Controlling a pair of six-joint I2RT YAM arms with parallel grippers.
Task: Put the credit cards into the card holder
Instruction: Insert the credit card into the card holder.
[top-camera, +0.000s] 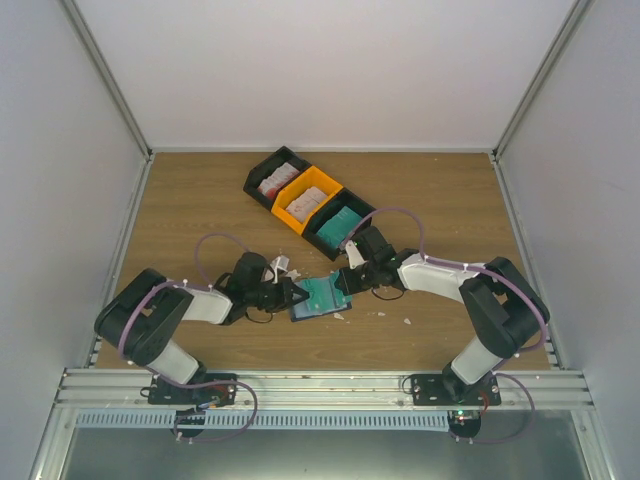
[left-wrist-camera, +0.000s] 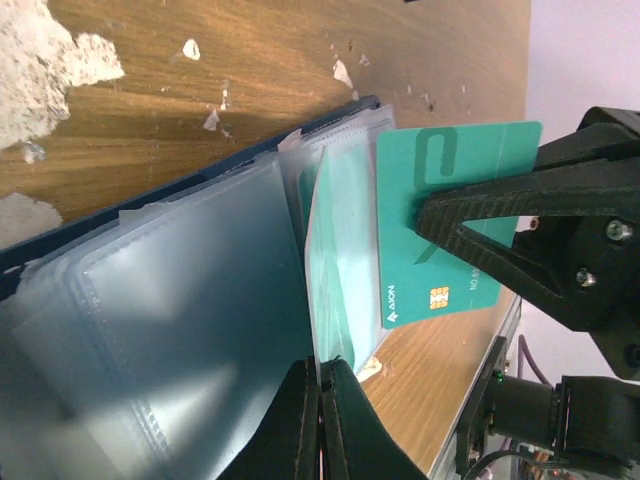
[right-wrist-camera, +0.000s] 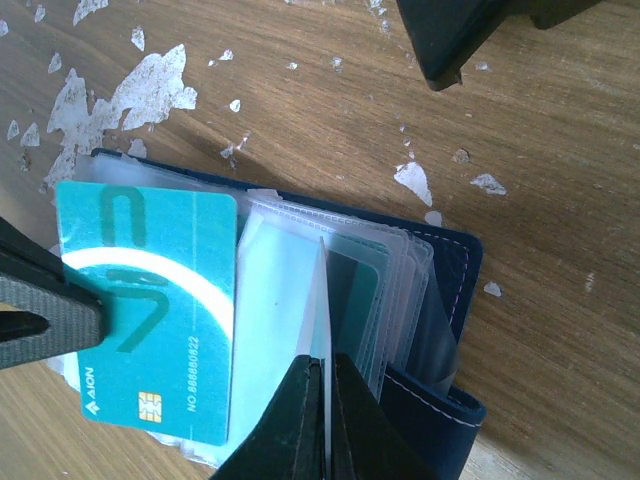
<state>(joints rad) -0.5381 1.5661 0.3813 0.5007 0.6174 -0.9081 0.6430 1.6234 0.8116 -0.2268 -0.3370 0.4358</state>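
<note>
A: State of each claw?

B: The right claw (left-wrist-camera: 420, 232) is pressed together on one teal plastic credit card (left-wrist-camera: 480, 160), gripped midway along a long edge. The left claw (left-wrist-camera: 320, 375) is pinching a second teal card and holding it upright.

A: Location of the target?

B: The navy-blue folding card holder (right-wrist-camera: 450, 410) lies open on the wooden table (right-wrist-camera: 560, 250), between the two claws. The right claw's card stands just beside the left claw's, its long axis roughly parallel to it. The right arm carries it, so I judge that arm must present a short edge to a sleeve mouth. I cannot see which mouth.

A: Markings?

B: Both cards show "AION" and a gold chip. The left claw's one has a number beginning "NO.8".
</note>
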